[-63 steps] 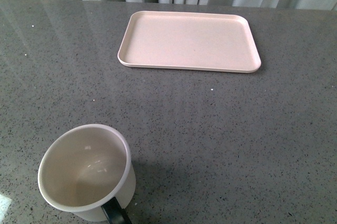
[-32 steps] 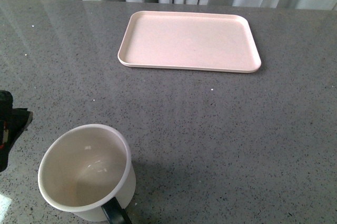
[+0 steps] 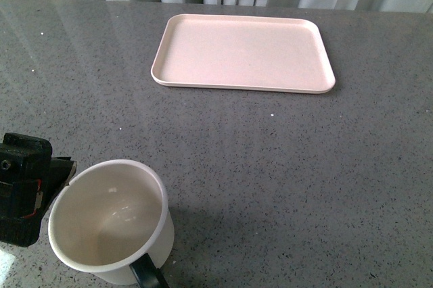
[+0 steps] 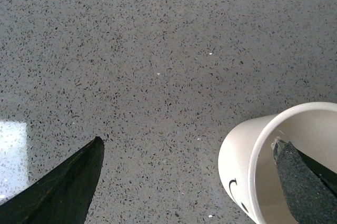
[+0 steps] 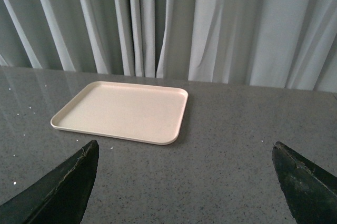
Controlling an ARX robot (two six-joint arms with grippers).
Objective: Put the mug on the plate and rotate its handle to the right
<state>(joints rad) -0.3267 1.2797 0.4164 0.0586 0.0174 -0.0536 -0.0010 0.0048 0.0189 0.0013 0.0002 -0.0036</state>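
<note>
Spreading wide, slid the left gripper (image 4: 188, 141) in beside the mug (image 3: 111, 224) within the last second, one jaw over its rim; grasp judged imminent, nothing pinched yet. Kept the right gripper (image 5: 184, 148) parted too, empty. Found the mug near the robot, handle (image 3: 149, 276) toward it, well apart from the plate (image 3: 243, 51). Counted one mug, one plate.

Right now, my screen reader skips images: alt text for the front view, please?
A white mug with black handle stands near-left on a grey speckled table, black left tool beside it; a pale-pink rectangular tray lies beyond.
</note>
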